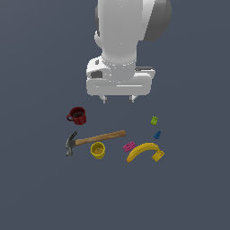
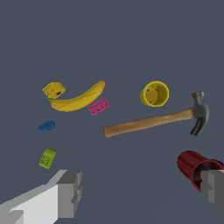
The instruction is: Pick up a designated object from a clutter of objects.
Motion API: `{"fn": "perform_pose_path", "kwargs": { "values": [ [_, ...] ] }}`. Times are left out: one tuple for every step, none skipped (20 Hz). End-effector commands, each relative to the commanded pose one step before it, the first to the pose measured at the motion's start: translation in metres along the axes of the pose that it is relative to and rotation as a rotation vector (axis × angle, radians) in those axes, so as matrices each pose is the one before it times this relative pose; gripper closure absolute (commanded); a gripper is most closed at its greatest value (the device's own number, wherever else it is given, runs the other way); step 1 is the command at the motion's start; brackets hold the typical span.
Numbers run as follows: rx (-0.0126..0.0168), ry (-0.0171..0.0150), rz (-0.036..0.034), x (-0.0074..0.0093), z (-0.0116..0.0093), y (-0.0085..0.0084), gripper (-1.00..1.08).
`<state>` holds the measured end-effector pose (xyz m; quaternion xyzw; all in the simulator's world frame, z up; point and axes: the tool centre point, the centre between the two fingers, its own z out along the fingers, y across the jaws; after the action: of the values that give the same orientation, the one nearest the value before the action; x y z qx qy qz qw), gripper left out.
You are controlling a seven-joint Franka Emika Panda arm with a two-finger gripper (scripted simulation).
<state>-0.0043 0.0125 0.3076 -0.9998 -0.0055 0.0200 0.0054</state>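
The designated object, a small yellow-orange studded brick [image 1: 157,155] [image 2: 54,90], lies on the floor touching one end of the banana [image 1: 142,151] [image 2: 78,99]. My gripper [image 1: 119,99] [image 2: 140,190] hangs open high above the clutter, well away from the brick, with nothing between its fingers [image 2: 70,192]. Around the brick lie a pink brick [image 1: 129,146] [image 2: 99,106], a blue brick [image 1: 157,134] [image 2: 46,126] and a green brick [image 1: 154,120] [image 2: 47,158].
A wooden-handled hammer [image 1: 95,139] [image 2: 153,122] lies across the middle. A yellow cup [image 1: 98,150] [image 2: 154,93] sits beside its handle. A red mug [image 1: 77,115] [image 2: 194,166] stands at the exterior view's left, under one finger in the wrist view.
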Motion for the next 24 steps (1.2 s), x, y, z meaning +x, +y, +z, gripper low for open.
{"fn": "perform_pose_path", "kwargs": {
  "values": [
    [0.00000,0.00000,0.00000,0.00000,0.00000,0.00001,-0.92],
    [-0.00044,0.00033,-0.00160,0.00015,0.00001,-0.00048,-0.92],
    [-0.00125,0.00096,-0.00467,0.00043,0.00002,-0.00137,-0.92],
    [-0.00203,0.00158,-0.00769,0.00070,0.00003,-0.00222,-0.92],
    [-0.00280,0.00220,-0.01084,0.00096,0.00001,-0.00308,-0.92],
    [-0.00352,0.00279,-0.01403,0.00117,-0.00004,-0.00387,-0.92],
    [-0.00360,0.00288,-0.01498,0.00115,-0.00014,-0.00394,-0.92],
    [-0.00278,0.00223,-0.01218,0.00081,-0.00021,-0.00298,-0.92],
    [-0.00196,0.00156,-0.00916,0.00047,-0.00026,-0.00201,-0.92],
    [-0.00116,0.00089,-0.00596,0.00016,-0.00026,-0.00110,-0.92],
    [-0.00041,0.00029,-0.00263,-0.00006,-0.00019,-0.00027,-0.92],
    [0.00000,0.00000,0.00000,-0.00016,-0.00013,0.00019,-0.92],
    [0.00046,-0.00038,0.00173,-0.00003,0.00013,0.00037,-0.92],
    [0.00038,-0.00025,0.00273,0.00012,0.00022,0.00015,-0.92],
    [0.00030,-0.00013,0.00351,0.00041,0.00044,-0.00006,-0.92],
    [0.00016,0.00003,0.00396,0.00070,0.00063,-0.00043,-0.92],
    [0.00007,0.00016,0.00463,0.00096,0.00083,-0.00073,-0.92],
    [0.00003,0.00024,0.00539,0.00119,0.00102,-0.00099,-0.92],
    [0.00004,0.00028,0.00636,0.00139,0.00121,-0.00117,-0.92],
    [0.00011,0.00026,0.00759,0.00154,0.00139,-0.00124,-0.92],
    [0.00019,0.00023,0.00876,0.00169,0.00157,-0.00136,-0.92],
    [0.00024,0.00022,0.00986,0.00183,0.00176,-0.00149,-0.92],
    [0.00026,0.00025,0.01085,0.00199,0.00196,-0.00167,-0.92],
    [0.00025,0.00030,0.01175,0.00215,0.00216,-0.00190,-0.92]
  ]
}}
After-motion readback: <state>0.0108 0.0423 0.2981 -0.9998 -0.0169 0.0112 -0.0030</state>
